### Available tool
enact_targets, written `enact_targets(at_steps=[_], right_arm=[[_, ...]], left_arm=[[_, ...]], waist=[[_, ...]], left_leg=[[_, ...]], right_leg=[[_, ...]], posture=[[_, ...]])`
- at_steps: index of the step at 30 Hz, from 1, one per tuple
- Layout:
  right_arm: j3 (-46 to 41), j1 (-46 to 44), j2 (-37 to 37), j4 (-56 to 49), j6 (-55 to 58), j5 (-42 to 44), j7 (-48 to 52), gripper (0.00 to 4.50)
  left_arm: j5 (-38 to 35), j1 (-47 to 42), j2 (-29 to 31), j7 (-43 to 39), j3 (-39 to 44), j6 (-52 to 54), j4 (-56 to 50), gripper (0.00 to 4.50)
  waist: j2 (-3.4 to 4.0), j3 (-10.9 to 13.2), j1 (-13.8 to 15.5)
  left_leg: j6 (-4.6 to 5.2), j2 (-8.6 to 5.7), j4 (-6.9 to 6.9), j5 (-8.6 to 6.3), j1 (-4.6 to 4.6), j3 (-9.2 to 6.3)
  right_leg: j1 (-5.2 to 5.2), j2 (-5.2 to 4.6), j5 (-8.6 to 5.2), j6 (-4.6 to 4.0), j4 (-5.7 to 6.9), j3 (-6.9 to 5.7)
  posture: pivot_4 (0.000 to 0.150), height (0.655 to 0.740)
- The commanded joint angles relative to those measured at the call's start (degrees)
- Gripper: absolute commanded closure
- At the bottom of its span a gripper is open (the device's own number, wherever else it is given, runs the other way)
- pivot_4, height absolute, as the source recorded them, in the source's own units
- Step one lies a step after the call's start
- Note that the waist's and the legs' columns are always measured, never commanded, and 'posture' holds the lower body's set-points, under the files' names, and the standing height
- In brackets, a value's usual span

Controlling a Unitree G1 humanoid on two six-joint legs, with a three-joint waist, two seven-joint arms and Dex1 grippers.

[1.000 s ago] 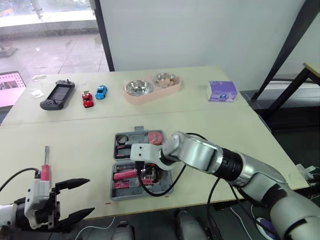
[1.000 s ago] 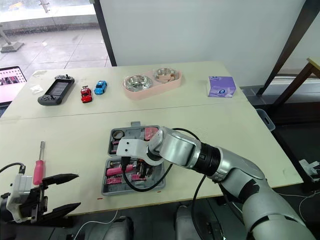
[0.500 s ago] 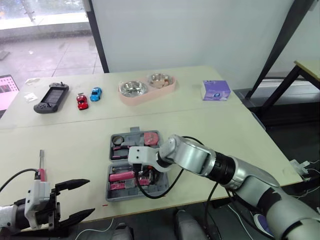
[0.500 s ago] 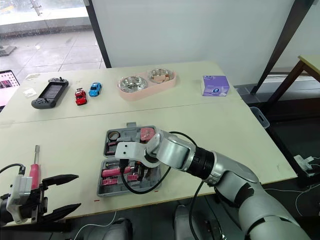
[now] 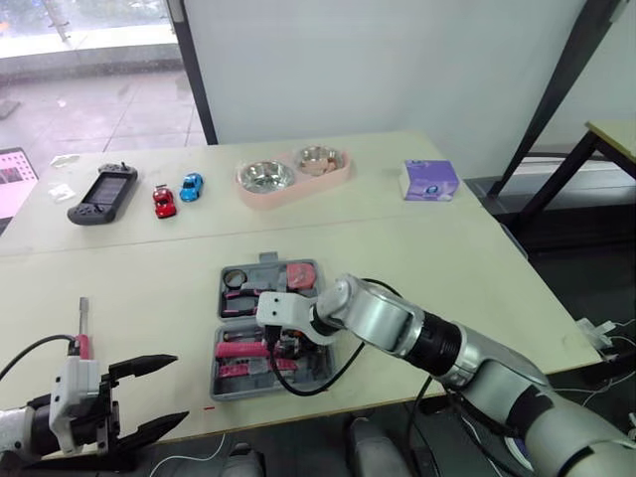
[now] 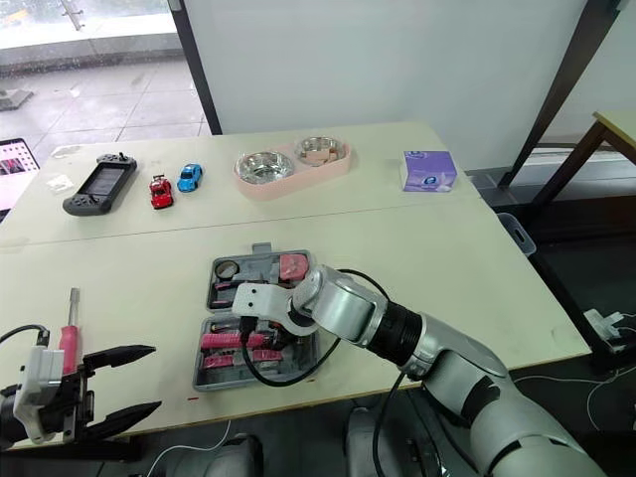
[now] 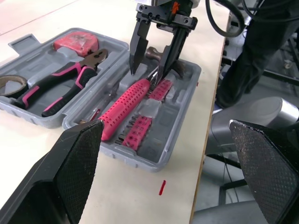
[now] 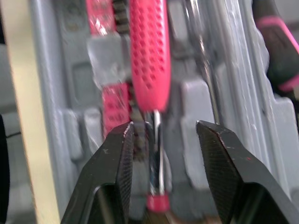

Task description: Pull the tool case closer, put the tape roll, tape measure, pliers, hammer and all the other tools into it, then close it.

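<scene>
Lowered a touch over the tool case [image 7: 154, 158] vs 0.5 s ago w/ the R gripper [image 7: 147, 72]; no change at the L gripper [image 5: 179, 390]. Part open on the R, straddling the hammer [image 7: 126, 100] shaft w/o pinching it. Spread and empty on the L, at near-left edge of counter [image 5: 447, 268]. Case open, close to near edge, so pull looks done. Already inside: tape roll [image 7: 11, 81], pliers [image 7: 60, 88], tape measure [image 7: 77, 42] in far half; hammer in near half. Left out: screwdriver [image 5: 85, 343], on counter just beyond L gripper. Prob. most of the way through: one tool to load, then lid to shut.
</scene>
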Motion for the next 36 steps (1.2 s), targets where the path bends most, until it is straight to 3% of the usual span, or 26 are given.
enact_targets(at_steps=[1,3,6,9,18,36], right_arm=[[-3.81,0.03,0.88,-3.05,-0.85,0.23,-0.17,2.21],[-4.48,0.45,1.28,-3.07,-1.25,0.13,-0.27,2.21],[-3.86,0.50,0.96,-2.69,-2.69,-0.98,0.07,2.99],[-4.54,0.58,1.20,-2.38,-3.50,-1.44,-0.04,4.46],[-6.20,6.91,-2.48,-8.30,-9.06,-0.96,2.16,4.46],[-3.39,8.82,-1.09,-1.93,-11.25,-7.00,1.39,4.46]], left_arm=[[-0.71,-0.06,0.30,0.47,0.42,0.40,-1.77,0.00],[-0.58,-0.29,0.34,0.44,0.38,0.48,-1.59,0.00],[-0.54,-0.63,0.46,0.44,0.36,0.73,-1.46,0.00],[-0.49,-0.82,0.49,0.52,0.33,0.92,-1.52,0.00],[-0.42,-0.76,0.47,1.45,0.17,1.71,-2.53,0.00],[-0.36,-1.02,0.26,2.29,0.02,2.71,-3.19,0.00]], waist=[[0.00,0.00,0.10],[0.00,0.00,0.14],[0.00,0.00,0.14],[0.00,0.00,0.13],[-0.01,0.00,0.34],[-0.03,-0.02,0.13]], left_leg=[[0.00,0.00,0.00,0.00,0.00,0.00],[0.00,0.00,0.00,0.00,0.00,0.00],[0.00,0.00,0.00,0.00,0.00,0.00],[0.00,0.00,0.00,0.00,0.00,0.00],[-0.01,0.00,-0.04,0.00,-0.02,0.00],[0.00,0.00,0.00,0.00,0.03,0.00]], right_leg=[[0.00,0.00,0.00,0.00,0.00,0.00],[0.00,0.00,0.00,0.00,-0.01,0.00],[0.00,0.00,0.00,0.01,-0.01,0.00],[0.00,0.00,0.00,0.01,-0.01,-0.01],[0.01,0.00,-0.01,0.02,-0.05,0.00],[0.01,0.00,-0.01,0.01,-0.03,0.00]], posture=[[0.150,0.7387],[0.150,0.7387],[0.150,0.7387],[0.150,0.7387],[0.150,0.7387],[0.150,0.7387]])
